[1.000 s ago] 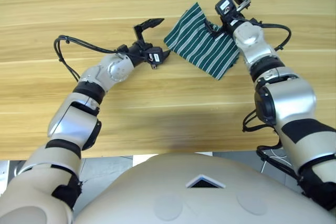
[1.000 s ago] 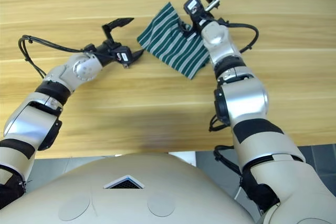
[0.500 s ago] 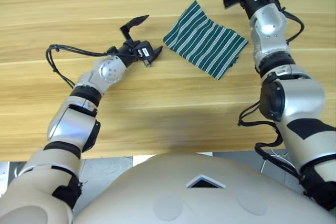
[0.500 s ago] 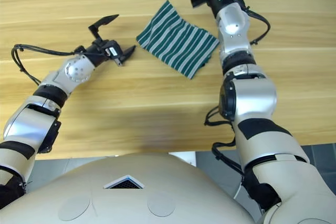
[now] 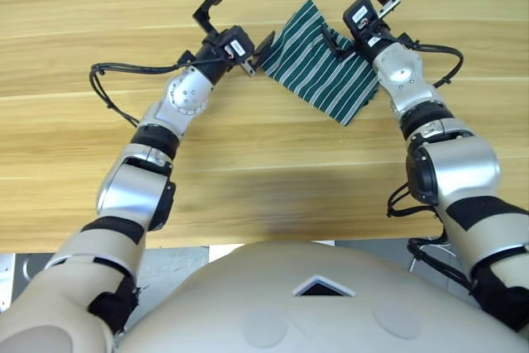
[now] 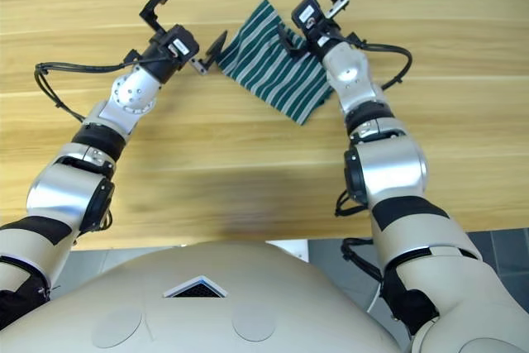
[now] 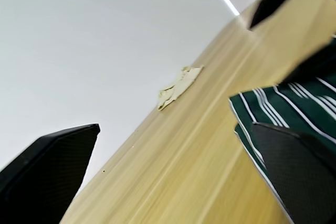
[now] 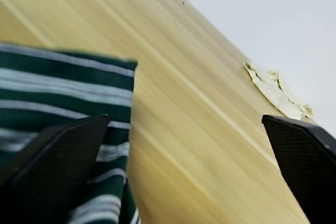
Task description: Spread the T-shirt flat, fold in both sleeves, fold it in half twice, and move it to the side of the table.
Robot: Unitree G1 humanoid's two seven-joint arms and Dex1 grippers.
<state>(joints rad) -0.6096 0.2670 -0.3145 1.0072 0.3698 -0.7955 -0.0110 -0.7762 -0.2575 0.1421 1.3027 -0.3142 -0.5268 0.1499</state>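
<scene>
On table point(image 5: 248, 163), far centre: folded green-striped T-shirt point(image 5: 318, 76) lying flat. Left gripper point(image 5: 253, 11) spread wide, empty, lower finger just beside shirt's left edge. Right gripper point(image 5: 348, 9) spread wide, empty, above shirt's far right corner.

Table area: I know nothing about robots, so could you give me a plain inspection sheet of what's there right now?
Surface: light wooden table, bare wood showing around the cloth.
Job's things: green striped T-shirt, folded into a small rectangle, lying flat.
Clutter: one pale crumpled scrap farther along the table.
Claws: left claw open, one finger at the T-shirt's edge; right claw open, one finger over the T-shirt's other side.
Cables: black cables loop off both forearms.
Surroundings: plain pale wall beyond the table.
</scene>
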